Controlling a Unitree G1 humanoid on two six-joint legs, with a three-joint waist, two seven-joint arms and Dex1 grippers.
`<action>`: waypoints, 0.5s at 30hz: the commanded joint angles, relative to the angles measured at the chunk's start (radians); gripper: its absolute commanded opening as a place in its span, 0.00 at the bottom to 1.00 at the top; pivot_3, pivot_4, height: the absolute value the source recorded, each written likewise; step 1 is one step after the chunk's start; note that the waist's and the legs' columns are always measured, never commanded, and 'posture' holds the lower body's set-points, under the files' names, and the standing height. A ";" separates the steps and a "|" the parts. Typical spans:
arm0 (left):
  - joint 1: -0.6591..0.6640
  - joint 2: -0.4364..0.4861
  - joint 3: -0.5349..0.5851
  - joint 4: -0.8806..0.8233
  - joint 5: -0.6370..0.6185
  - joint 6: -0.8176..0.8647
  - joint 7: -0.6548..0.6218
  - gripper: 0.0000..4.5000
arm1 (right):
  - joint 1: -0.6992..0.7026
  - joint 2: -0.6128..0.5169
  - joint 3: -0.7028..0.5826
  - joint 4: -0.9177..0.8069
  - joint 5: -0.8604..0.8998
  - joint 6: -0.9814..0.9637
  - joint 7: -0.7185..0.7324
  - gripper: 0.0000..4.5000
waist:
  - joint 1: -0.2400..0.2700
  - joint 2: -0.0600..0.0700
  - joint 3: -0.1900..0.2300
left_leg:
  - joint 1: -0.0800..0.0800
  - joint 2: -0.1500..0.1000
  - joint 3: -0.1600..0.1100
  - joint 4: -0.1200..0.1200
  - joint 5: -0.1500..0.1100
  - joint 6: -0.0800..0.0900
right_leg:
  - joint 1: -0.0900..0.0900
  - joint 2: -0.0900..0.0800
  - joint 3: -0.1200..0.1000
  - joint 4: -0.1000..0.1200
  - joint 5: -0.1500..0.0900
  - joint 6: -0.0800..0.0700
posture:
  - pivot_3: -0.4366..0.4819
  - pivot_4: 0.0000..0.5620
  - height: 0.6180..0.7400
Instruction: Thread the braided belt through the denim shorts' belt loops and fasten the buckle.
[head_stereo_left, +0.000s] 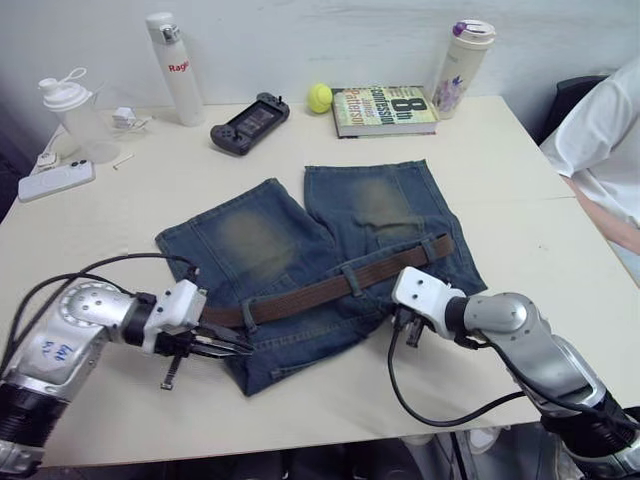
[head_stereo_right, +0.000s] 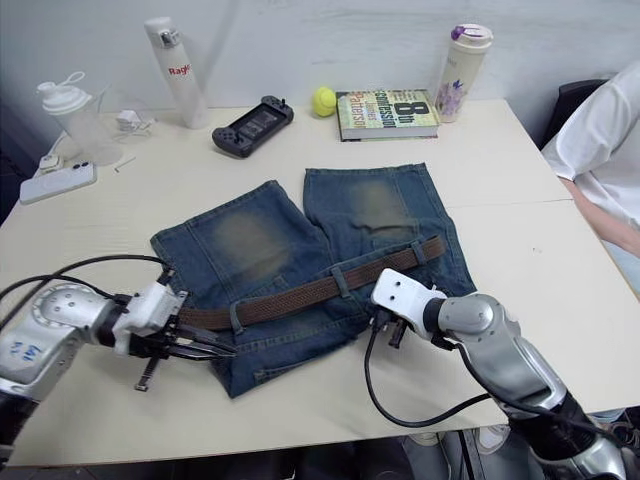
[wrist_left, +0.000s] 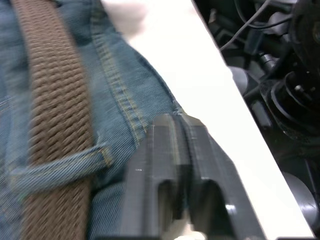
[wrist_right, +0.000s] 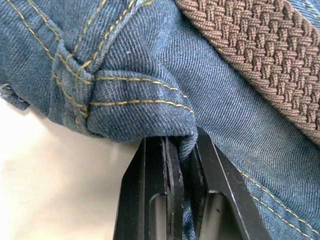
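The denim shorts (head_stereo_left: 260, 240) lie flat on the table with the waistband toward me. The braided belt (head_stereo_left: 310, 292) runs along the waistband under the belt loops (head_stereo_left: 351, 278), and one loop (wrist_left: 60, 167) shows close up crossing the strap. The buckle is hidden. My left gripper (head_stereo_left: 235, 347) is shut, with its tips (wrist_left: 180, 122) at the waistband's edge just below the belt's left end. I see nothing between its fingers. My right gripper (head_stereo_left: 405, 328) is shut on a fold of the shorts' denim (wrist_right: 145, 110) at the waist opening, just below the belt.
At the back of the table (head_stereo_left: 520, 230) stand a white bottle (head_stereo_left: 176, 68), a game controller (head_stereo_left: 250, 122), a tennis ball (head_stereo_left: 319, 97), a book (head_stereo_left: 384, 110) and a tumbler (head_stereo_left: 461, 68). A shaker (head_stereo_left: 72, 118) and phone (head_stereo_left: 56, 180) lie far left. A person's sleeve (head_stereo_left: 605, 140) is at the right edge.
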 joint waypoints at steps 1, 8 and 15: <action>0.073 0.022 0.084 -0.132 -0.046 0.045 -0.012 0.47 | 0.001 0.036 0.061 0.006 0.007 0.024 -0.008 0.00 | -0.005 0.000 0.000 | 0.000 0.001 0.000 0.000 0.000 -0.001 | 0.000 0.000 0.000 0.000 0.000 0.000 | 0.48 0.27 1.00; 0.159 -0.129 0.004 -0.259 0.179 -0.089 0.156 0.98 | -0.029 0.071 0.075 0.003 0.012 0.057 -0.022 0.00 | -0.013 0.000 0.000 | 0.001 0.001 0.001 -0.001 -0.001 -0.001 | 0.000 0.001 0.001 -0.001 0.000 0.000 | 0.48 0.27 1.00; 0.153 -0.177 -0.089 -0.151 0.496 -0.297 0.277 0.98 | -0.030 0.069 0.070 -0.028 0.025 0.084 -0.022 0.00 | -0.013 0.000 0.000 | 0.001 0.001 0.001 -0.003 -0.003 0.003 | 0.000 0.001 0.001 -0.001 0.000 0.000 | 0.48 0.27 1.00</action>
